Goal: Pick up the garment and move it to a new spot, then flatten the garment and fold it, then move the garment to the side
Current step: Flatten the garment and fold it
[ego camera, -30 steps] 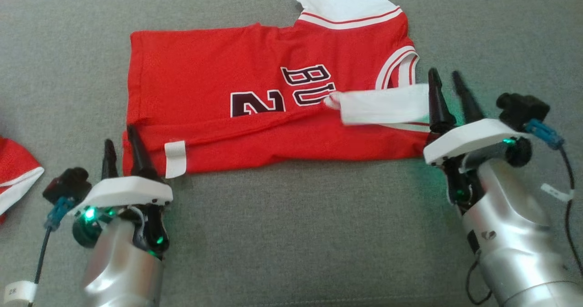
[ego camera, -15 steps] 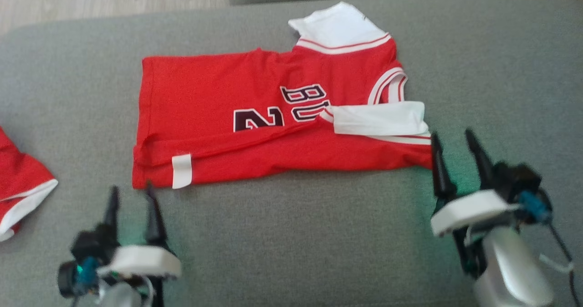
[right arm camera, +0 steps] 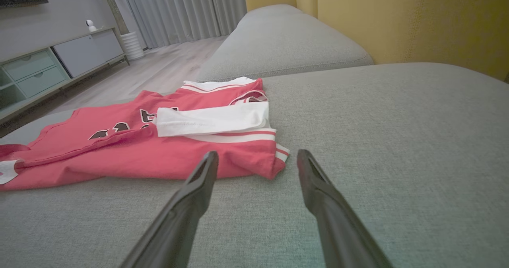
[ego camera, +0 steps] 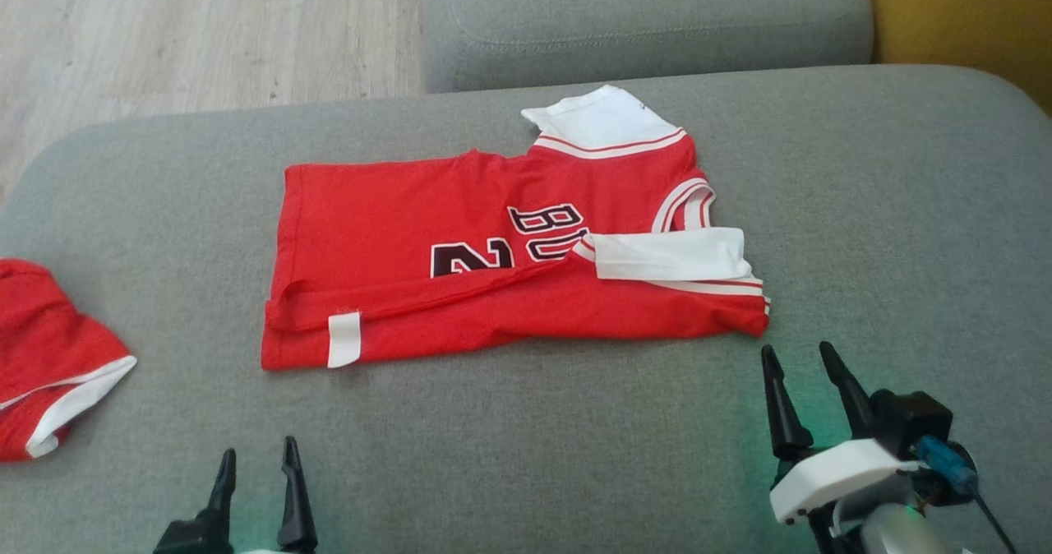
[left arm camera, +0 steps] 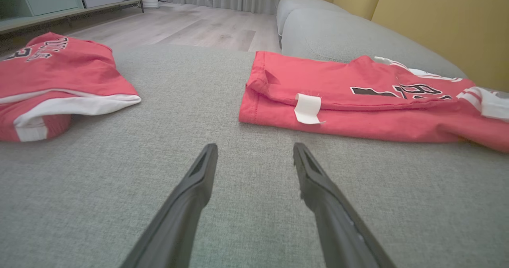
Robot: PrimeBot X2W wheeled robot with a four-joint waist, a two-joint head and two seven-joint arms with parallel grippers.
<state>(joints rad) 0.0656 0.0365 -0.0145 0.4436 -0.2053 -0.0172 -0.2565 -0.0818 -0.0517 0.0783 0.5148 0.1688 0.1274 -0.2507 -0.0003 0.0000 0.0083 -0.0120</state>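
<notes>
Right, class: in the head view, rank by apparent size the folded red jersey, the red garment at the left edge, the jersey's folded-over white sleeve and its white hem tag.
Largest first:
folded red jersey
red garment at the left edge, though the frame crops it
white sleeve
white hem tag

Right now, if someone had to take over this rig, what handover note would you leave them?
Red jersey: flat on the grey cushion, near edge and one white sleeve folded in.
Left gripper: open, empty, short of its near-left corner.
Right gripper: open, empty, just off its near-right corner.
To do: far sleeve sticks out; finish folding, then move it aside.
Another red garment lies at far left.
</notes>
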